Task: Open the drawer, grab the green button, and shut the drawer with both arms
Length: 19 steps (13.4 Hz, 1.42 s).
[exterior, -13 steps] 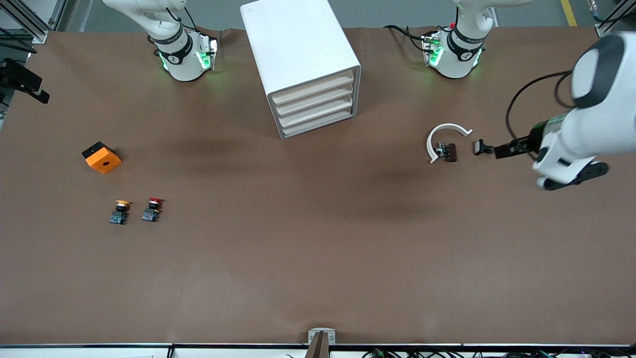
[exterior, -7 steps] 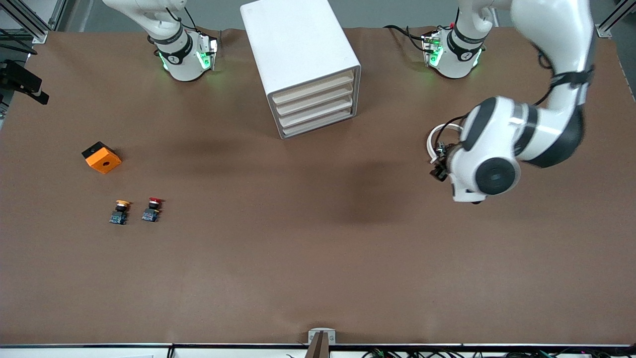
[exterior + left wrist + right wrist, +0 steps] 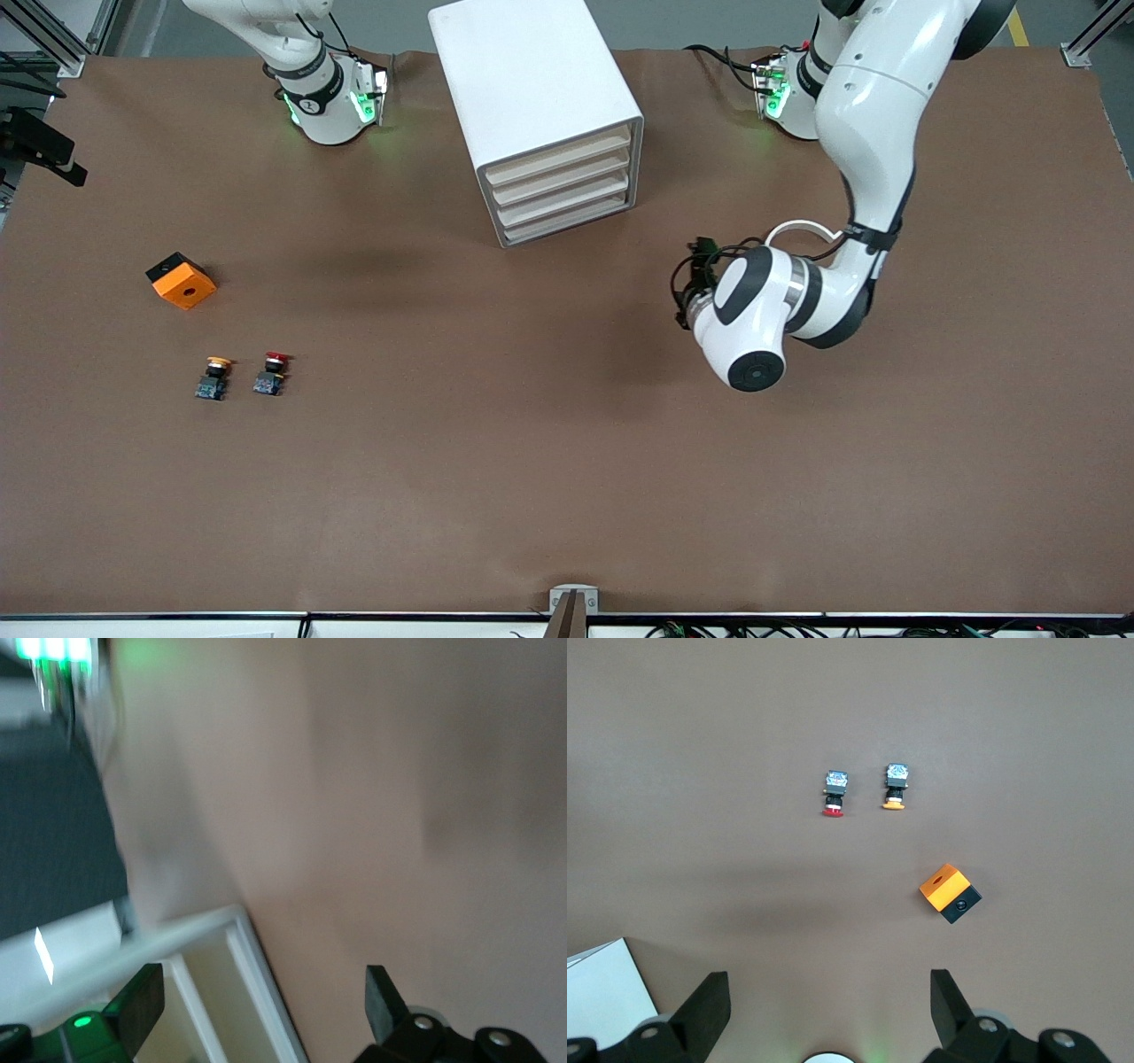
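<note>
The drawer (image 3: 562,211) I need is sitting shut, low in the white cabinet (image 3: 532,84). The green button is not showing anywhere. My left gripper (image 3: 257,1010) is hanging spread wide over the table beside the cabinet, aiming at its front. My right gripper (image 3: 828,1005) is waiting spread wide high over the table, looking down on the red button (image 3: 834,793).

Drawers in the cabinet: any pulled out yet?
No, all shut: the four drawer fronts sit flush in the white cabinet.
</note>
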Each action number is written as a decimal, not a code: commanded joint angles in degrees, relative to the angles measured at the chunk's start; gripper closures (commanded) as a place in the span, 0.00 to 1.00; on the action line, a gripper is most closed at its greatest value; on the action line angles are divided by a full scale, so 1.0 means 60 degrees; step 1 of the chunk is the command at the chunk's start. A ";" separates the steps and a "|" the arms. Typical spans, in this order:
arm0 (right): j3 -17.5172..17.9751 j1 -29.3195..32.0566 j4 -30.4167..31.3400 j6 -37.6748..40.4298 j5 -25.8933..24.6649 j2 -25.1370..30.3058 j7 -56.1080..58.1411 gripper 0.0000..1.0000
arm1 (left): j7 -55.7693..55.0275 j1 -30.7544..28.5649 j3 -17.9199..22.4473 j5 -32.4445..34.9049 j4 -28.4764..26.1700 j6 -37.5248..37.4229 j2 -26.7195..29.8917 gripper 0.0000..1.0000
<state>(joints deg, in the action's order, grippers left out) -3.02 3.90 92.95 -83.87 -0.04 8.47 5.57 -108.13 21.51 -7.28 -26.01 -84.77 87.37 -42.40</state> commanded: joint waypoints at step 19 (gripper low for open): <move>0.0064 0.0317 -0.0549 -0.0495 -0.0068 -0.2290 -0.0879 0.00 | -0.3907 0.2304 0.0041 -0.4130 0.0198 -0.0529 -0.1868 0.71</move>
<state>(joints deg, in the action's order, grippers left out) -3.37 5.39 90.85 -87.80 -0.48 -5.22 4.13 -130.83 34.61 -7.34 -48.83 -84.57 84.86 -52.20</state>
